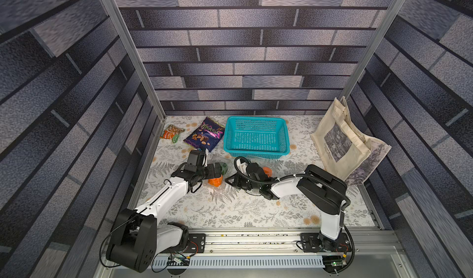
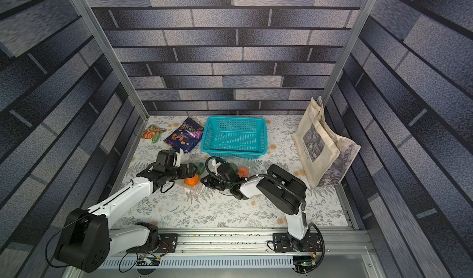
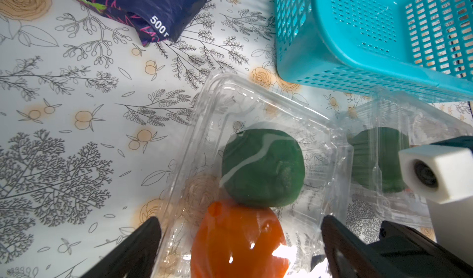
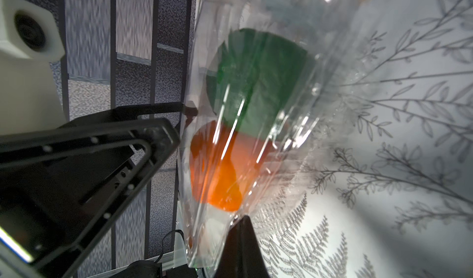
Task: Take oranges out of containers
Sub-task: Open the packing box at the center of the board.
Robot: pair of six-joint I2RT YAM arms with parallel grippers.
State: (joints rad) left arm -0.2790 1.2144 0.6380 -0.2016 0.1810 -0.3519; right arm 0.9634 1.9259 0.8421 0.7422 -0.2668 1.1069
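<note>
In a top view the container (image 1: pixel 220 178) lies mid-worktop (image 1: pixel 230 212), its long axis running 7 to 1 o'clock, with your left fingers (image 1: pixel 217 171) over it and your right fingers (image 1: pixel 231 177) at its 3 o'clock

Left wrist view: the fingers stand wide apart astride the orange fruit (image 3: pixel 238 243), the green fruit (image 3: pixel 262 166) just beyond

Right wrist view: the fingers are together at the clear lid (image 4: pixel 281 110); you cannot tell if they pinch it

Left tool (image 3: pixel 240 228) spread wide, right tool (image 4: pixel 243 224) clamped
</note>
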